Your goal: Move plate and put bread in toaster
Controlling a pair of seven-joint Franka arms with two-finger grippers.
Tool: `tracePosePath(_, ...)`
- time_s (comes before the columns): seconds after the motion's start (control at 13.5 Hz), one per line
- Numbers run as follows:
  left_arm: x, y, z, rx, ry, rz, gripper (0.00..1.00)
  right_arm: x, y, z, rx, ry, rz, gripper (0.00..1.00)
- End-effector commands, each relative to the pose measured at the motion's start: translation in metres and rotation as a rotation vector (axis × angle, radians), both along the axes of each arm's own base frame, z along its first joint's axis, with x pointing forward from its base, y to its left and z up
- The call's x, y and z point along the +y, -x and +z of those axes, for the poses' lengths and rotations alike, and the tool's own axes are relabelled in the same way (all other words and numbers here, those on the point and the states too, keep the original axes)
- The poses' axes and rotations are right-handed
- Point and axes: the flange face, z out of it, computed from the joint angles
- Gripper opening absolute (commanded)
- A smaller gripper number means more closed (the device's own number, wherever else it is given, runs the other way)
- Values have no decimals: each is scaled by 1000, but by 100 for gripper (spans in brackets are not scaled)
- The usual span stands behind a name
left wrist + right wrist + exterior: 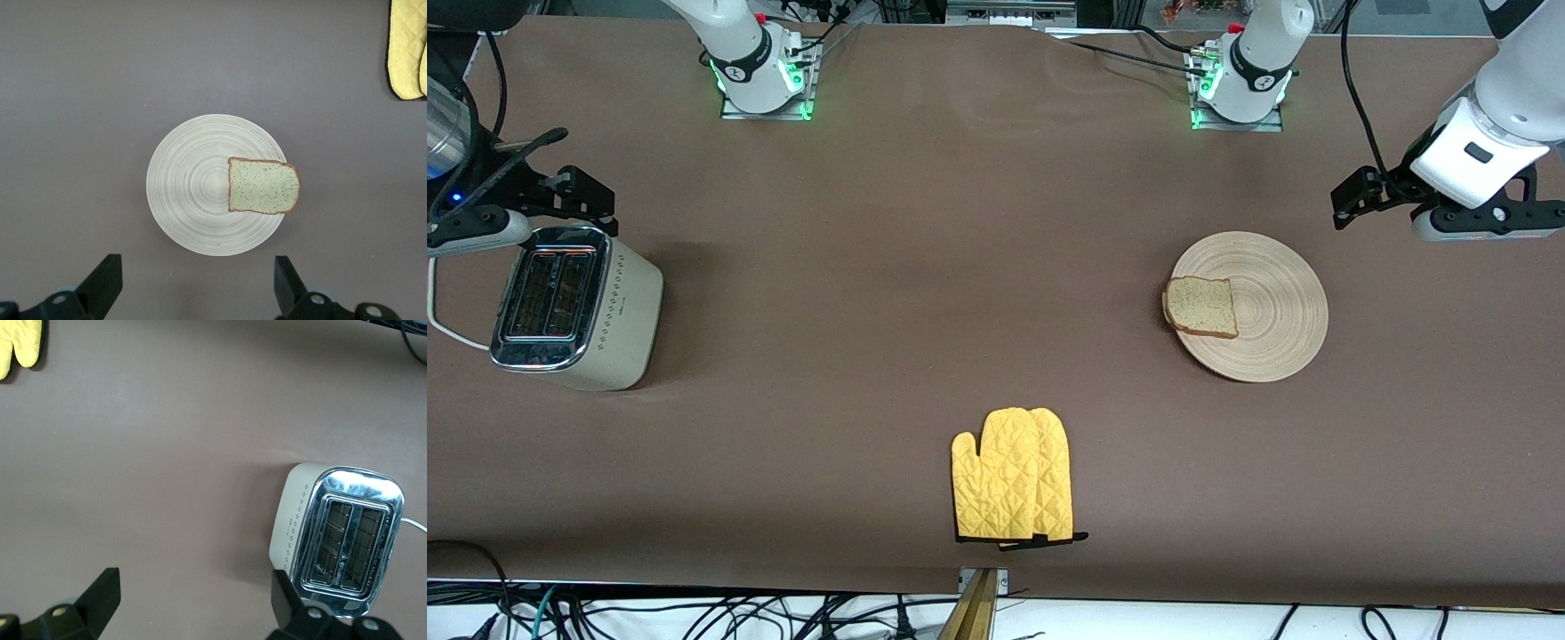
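The round wooden plate [1272, 302] lies toward the left arm's end of the table. The bread [1202, 307] lies flat on it, at the rim toward the right arm's end, slightly overhanging. Both show in the left wrist view, the plate [190, 200] and the bread [263, 187]. My left gripper [197, 270] is open and empty, up over the bare table beside the plate [1476, 227]. The cream toaster [574, 307] stands at the right arm's end, both slots empty [340, 540]. My right gripper [193, 583] is open and empty, in the air beside the toaster [480, 231].
A yellow oven mitt [1014, 476] lies near the table's front edge, midway along it. The toaster's white cord [445, 329] runs off toward the table's end. The two arm bases [760, 67] [1240, 80] stand along the table's back edge.
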Motion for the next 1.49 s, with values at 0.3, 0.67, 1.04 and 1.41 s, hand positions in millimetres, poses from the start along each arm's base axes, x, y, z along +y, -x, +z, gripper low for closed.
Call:
tracePosePath(0.3,-1,1,7,-3,-21,3,100,3,3,8,1,10,20,100)
tracePosePath(0.67,-1,1,7,-3,-21,3,100,6,5,9,3,8,15,100)
tracePosePath(1.04,0,1,8,-5,-21,3,100,6,5,9,3,8,17,100)
tracePosePath(1.41,-1,1,8,-5,-23,3,100,14,5,10,-4,29,34,100)
